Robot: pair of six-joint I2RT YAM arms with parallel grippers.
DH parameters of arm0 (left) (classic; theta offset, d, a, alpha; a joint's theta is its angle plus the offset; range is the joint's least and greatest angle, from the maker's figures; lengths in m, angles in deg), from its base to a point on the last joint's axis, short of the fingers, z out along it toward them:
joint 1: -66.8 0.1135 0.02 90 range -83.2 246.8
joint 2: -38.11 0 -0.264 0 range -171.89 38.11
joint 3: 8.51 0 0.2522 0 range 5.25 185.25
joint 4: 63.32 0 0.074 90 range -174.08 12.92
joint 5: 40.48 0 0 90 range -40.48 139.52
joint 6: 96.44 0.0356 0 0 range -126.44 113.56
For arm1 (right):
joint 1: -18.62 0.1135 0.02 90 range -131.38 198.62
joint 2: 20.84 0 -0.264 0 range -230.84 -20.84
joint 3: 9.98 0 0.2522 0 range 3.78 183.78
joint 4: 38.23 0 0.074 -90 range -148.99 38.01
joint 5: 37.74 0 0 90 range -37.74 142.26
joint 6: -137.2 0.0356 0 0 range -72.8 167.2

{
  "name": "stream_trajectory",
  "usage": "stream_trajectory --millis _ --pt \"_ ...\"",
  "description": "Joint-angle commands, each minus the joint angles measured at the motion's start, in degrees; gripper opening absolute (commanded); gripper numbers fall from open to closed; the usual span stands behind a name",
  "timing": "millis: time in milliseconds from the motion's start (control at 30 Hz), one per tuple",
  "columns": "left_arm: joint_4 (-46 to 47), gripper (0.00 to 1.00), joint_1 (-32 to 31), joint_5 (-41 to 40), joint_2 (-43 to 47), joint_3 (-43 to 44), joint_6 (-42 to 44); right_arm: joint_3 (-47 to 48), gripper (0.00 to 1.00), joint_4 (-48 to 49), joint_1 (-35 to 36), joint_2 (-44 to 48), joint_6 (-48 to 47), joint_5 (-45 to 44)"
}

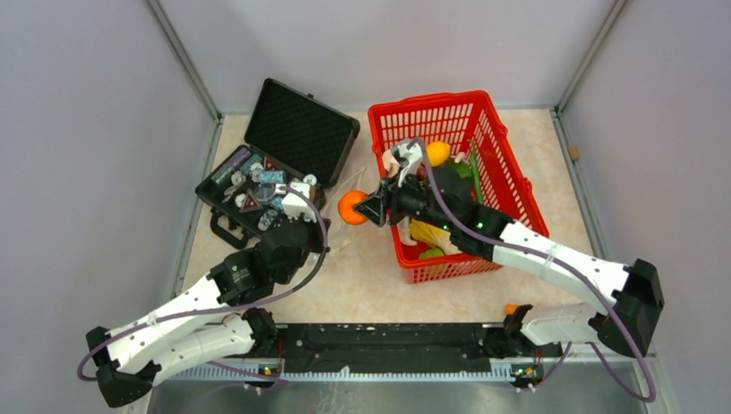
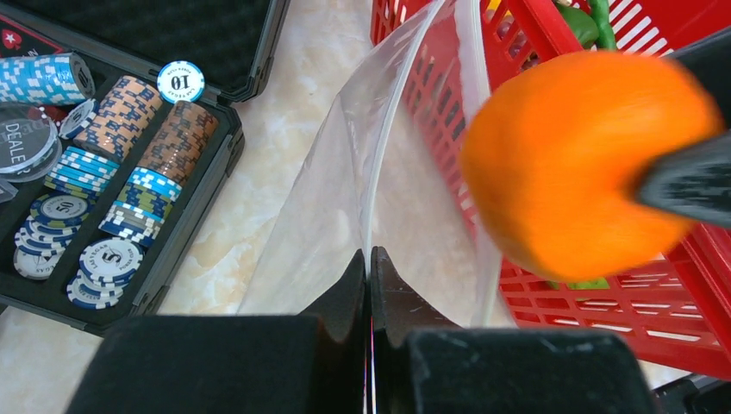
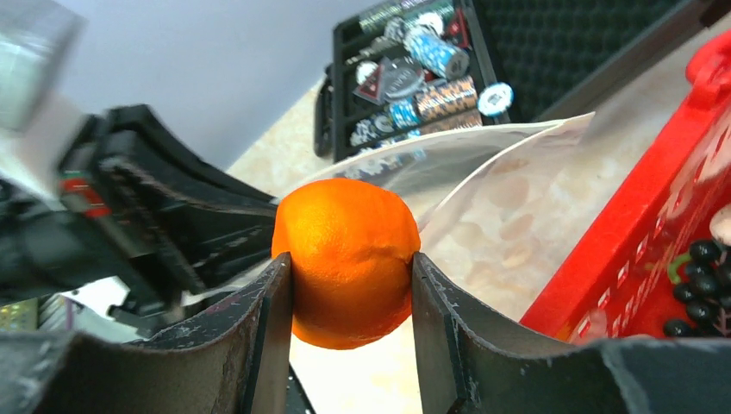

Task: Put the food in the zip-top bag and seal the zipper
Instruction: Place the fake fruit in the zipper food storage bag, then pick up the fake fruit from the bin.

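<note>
From above, the right gripper (image 1: pixel 360 210) reaches left past the middle of the red basket's left wall and clamps the orange (image 1: pixel 350 208), which hangs above the desk (image 1: pixel 371 280) between the basket and the black case (image 1: pixel 297 129). The left gripper (image 1: pixel 306 194) sits just left of the orange, beside the case; from this height I cannot tell how far apart its fingers are. The zip-top bag (image 1: pixel 346 183) shows only as a faint clear sheet between the two grippers. A yellow lemon (image 1: pixel 438 153) and other food lie in the basket.

In the left wrist view, the left gripper's two dark fingers (image 2: pixel 349 289) are pressed tight together on the near edge of the bag. The clear film rises from them and spreads into an open mouth, with the zipper (image 2: pixel 384 147) running as a whitish band along its rim. The orange, blurred, hangs to the right of that mouth, in front of the basket wall. Poker chips (image 2: pixel 129 121) fill the case on the left.

In the right wrist view, the right gripper's fingers sit narrowly apart, pressed against both sides of the orange, which bulges above them. Behind it the bag's mouth gapes, with marbled desk showing through the film. Dark grapes (image 3: pixel 702 289) lie in the basket at right.
</note>
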Motion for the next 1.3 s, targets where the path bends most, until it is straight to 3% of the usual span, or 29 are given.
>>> stream_trajectory --millis 0,300,600,800,1033,1267 --pt "1.5 0.00 -0.2 0.7 1.6 -0.3 -0.6 3.8 0.18 0.2 1.8 -3.6 -0.6 -6.3" --pt "1.5 0.00 -0.2 1.3 1.8 -0.4 -0.7 6.7 0.19 -1.1 3.8 -6.1 -1.8 -11.5" --pt "1.8 0.00 -0.2 0.1 2.0 -0.1 -2.1 11.9 0.26 -11.1 7.0 -10.2 -7.0 -16.0" --pt "1.1 0.00 -0.2 -1.4 2.6 0.2 -2.5 14.1 0.39 -13.4 7.6 -10.8 -8.4 -15.9" --pt "0.9 0.00 -0.1 -1.5 2.9 0.0 -2.5 12.9 0.66 -11.0 7.8 -9.2 -9.2 -12.9" --pt "0.2 0.00 -0.1 -1.8 4.4 0.0 -2.8 12.4 0.69 -10.7 7.8 -6.4 -8.9 -14.8"
